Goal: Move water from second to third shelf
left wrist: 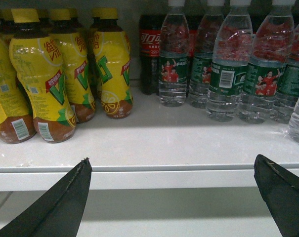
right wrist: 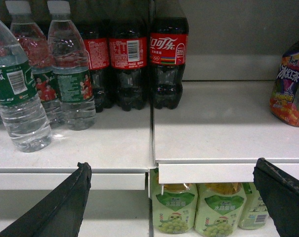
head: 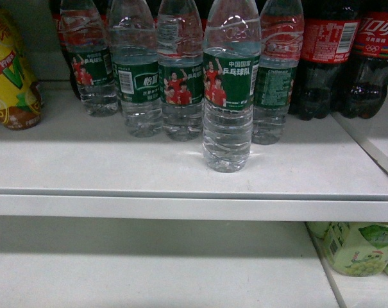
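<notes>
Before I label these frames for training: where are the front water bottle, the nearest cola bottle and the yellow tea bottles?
front water bottle (head: 227, 86): head view, on its green label.
cola bottle (right wrist: 168, 49): right wrist view, on its red label.
yellow tea bottles (left wrist: 40, 74): left wrist view, on the nearest bottle's yellow wrap.

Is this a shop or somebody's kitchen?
Most likely a shop, or a mock-up of one. White shelves hold rows of the same drink: water bottles with green labels, cola bottles and yellow tea bottles, with green drinks on the shelf below.
</notes>
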Controlling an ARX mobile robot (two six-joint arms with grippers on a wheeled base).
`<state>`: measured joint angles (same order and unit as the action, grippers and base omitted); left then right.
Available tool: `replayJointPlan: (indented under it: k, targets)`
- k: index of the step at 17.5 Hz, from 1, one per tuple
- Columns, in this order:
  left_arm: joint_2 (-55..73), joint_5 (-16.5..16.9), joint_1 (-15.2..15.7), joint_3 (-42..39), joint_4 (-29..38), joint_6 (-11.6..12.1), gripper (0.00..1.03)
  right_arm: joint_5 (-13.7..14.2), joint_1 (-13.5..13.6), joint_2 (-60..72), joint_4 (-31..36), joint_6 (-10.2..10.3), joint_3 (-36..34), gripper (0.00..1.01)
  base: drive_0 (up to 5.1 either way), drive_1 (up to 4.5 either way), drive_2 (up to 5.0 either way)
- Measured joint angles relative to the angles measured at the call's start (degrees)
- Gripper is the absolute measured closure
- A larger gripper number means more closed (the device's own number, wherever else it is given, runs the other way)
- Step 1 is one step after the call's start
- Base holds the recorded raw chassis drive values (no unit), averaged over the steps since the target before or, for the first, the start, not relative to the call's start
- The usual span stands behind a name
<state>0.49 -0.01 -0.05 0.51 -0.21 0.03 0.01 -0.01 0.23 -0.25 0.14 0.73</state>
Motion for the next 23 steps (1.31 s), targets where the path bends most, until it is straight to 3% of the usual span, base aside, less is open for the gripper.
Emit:
replayJointPlan:
  k: [18, 19, 20, 23]
  targets:
    - [0.0, 0.0, 0.0, 0.0, 0.0, 0.0, 0.05, 0.0, 0.0, 0.0, 0.0, 0.0, 0.0, 0.03, 0.0, 0.00, 0.0]
    - [0.0, 0.0, 0.0, 0.0, 0.0, 0.0, 0.05, -2.9, -1.1, 0.7, -2.6, 1.1, 0.6, 0.03, 0.0, 0.00, 0.0]
    - [0.0, 0.1, 0.0, 0.0, 0.0, 0.0, 0.05, -9.2, -4.7, 6.3, -1.6, 4.4, 1.5, 0.03, 0.0, 0.00, 0.0]
    - [0.0, 0.0, 0.0, 0.0, 0.0, 0.0, 0.05, -18.1, -12.2, 23.5, 13.7, 5.8, 8.8, 0.03, 0.0, 0.00, 0.0]
